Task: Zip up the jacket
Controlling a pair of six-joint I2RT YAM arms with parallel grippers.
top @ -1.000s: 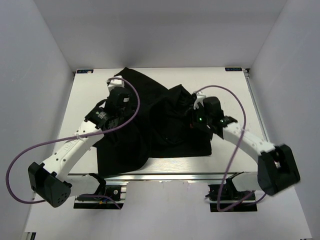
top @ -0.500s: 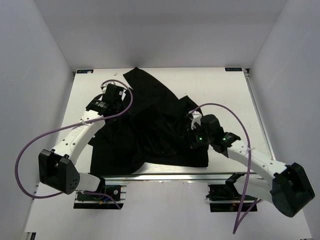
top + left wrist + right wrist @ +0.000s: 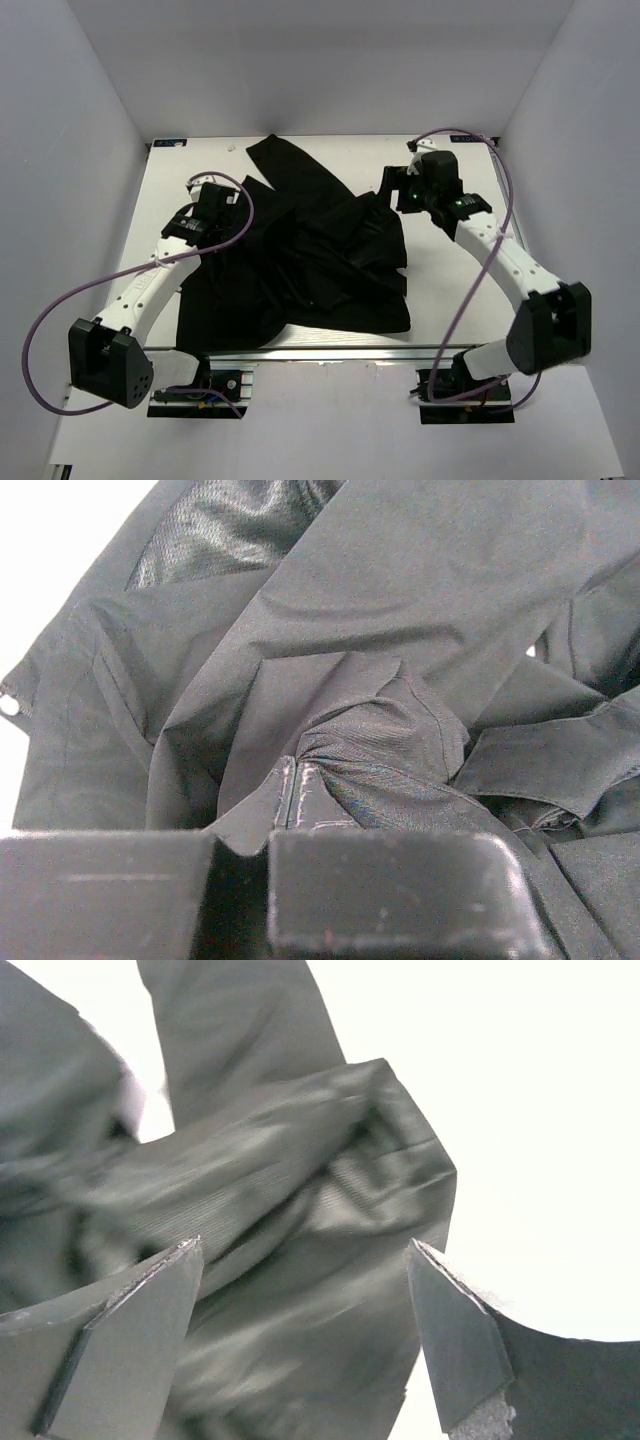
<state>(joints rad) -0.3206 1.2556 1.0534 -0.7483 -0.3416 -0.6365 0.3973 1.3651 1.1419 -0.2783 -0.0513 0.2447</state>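
One black jacket (image 3: 320,260), crumpled across the middle of the one white table (image 3: 450,270). Two grippers: left gripper (image 3: 245,855), centre-left of the top view, pinched tight on a fabric fold; right gripper (image 3: 302,1250), upper right, spread wide above a jacket edge, clamping nothing.

Black jacket (image 3: 320,250), crumpled in folds, spread across the table's middle, one sleeve reaching the far edge
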